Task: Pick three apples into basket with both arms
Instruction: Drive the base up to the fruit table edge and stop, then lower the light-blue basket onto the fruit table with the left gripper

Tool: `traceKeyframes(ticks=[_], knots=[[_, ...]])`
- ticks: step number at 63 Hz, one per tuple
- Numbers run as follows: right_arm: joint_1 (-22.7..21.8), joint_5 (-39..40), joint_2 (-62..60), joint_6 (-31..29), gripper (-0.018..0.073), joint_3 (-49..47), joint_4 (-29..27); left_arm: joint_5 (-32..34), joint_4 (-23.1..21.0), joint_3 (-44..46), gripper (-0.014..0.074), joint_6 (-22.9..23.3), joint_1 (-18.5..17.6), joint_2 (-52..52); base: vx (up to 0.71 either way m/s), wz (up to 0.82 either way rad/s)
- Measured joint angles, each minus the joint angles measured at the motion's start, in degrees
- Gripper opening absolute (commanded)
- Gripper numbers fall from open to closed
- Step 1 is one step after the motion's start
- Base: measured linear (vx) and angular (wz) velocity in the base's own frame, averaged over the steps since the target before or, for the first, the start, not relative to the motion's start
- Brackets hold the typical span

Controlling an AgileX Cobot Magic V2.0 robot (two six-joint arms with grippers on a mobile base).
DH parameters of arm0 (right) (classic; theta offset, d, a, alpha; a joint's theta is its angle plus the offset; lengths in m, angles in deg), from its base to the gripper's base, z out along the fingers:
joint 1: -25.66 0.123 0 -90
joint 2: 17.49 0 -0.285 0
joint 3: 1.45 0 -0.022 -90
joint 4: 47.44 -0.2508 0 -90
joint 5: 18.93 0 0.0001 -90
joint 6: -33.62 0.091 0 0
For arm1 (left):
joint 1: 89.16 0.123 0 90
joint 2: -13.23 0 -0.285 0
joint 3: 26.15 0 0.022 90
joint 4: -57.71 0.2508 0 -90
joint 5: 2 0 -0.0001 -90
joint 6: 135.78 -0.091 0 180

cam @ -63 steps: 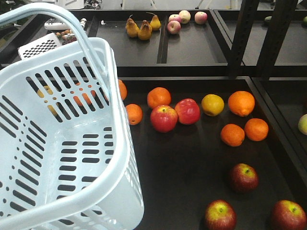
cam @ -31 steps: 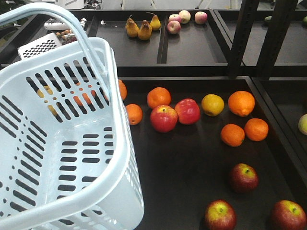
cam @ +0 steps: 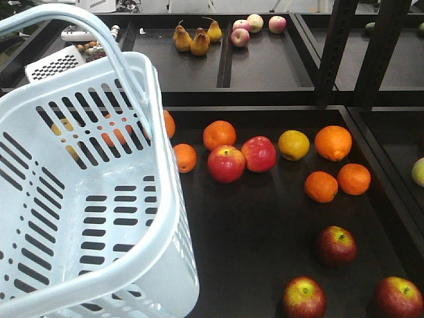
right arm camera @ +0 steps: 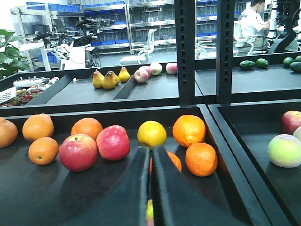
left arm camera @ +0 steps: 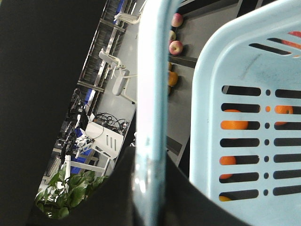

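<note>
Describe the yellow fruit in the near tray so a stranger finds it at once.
From the pale blue basket, look right across the dark tray. The yellow fruit sits between a bright red apple and the largest orange, yellow where its neighbours are red or orange.

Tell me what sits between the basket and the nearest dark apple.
Nothing; the front view shows only bare black tray between the basket and that apple.
</note>
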Motion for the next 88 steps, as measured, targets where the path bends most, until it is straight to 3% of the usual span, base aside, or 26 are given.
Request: traceKeyframes(ticks=[33,46,54,67,88], knots=[[0.0,0.0,0.0,0.0,-0.0009,0.0,0.0,0.6,0.0,-0.1,-0.0006,0.0,0.0,-5.2,0.0,0.0],[0.0,0.0,0.0,0.0,-0.0009,0.0,0.0,8.4,1.8,-5.4,-0.0006,1.3,0.9,-13.4,0.0,0.0],[0.0,0.0,0.0,0.0,-0.0009,0.0,0.0,17.2,5.5,-10.1,-0.0006,7.1,4.0,-17.7,0.0,0.0],[0.0,0.0,0.0,0.0,-0.0009,0.0,0.0,29.2,16.5,-13.8,-0.0006,16.1,9.3,-24.1,0.0,0.0],[0.0,0.0,0.0,0.0,-0.0009,0.0,0.0,39.0,23.6,-13.8,-0.0007,18.2,12.9,-34.7,0.0,0.0]])
